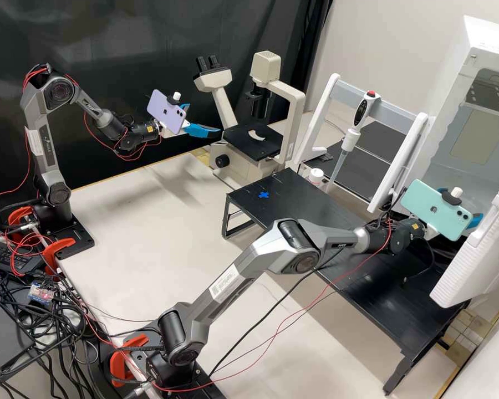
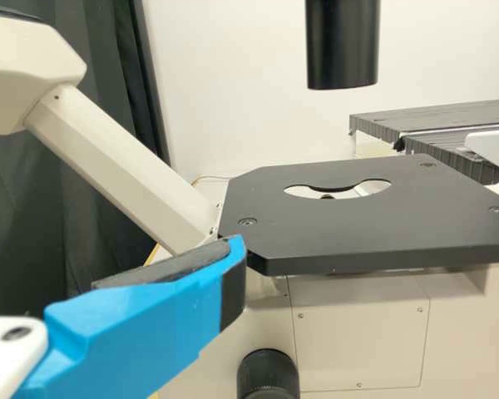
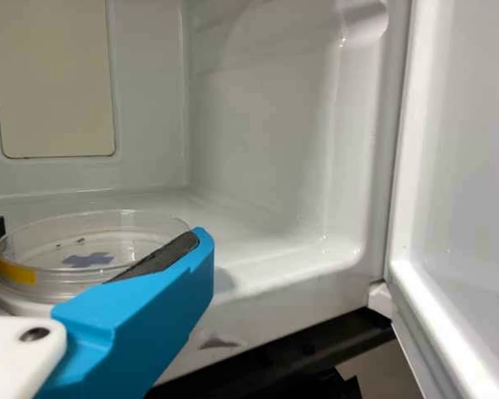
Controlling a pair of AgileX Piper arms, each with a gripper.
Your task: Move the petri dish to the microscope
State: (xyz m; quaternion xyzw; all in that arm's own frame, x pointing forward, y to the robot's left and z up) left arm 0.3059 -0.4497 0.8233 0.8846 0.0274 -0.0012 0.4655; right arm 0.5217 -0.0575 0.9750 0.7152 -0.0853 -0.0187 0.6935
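Note:
At the incubator's opening in the high view is my right gripper point(image 1: 474, 220), partly behind its phone mount. In the right wrist view, the clear petri dish point(image 3: 33, 287), with yellow tape on its side, sits between both fingers of my right gripper point(image 3: 96, 237); they are shut on its sides. Whether it touches the incubator floor, I cannot tell. My left gripper point(image 1: 204, 118) stands open beside the microscope stage point(image 1: 238, 140) in the high view. One finger of my left gripper shows before the stage point(image 2: 374, 229) in the left wrist view.
The incubator point(image 3: 266, 133) has its door point(image 3: 461, 166) open at the side. A black raised table point(image 1: 299, 199) with a blue cross reaches from the microscope towards the incubator. A pipette point(image 1: 352, 133) hangs on a white stand behind it. The microscope's condenser point(image 2: 343, 41) hangs above its stage.

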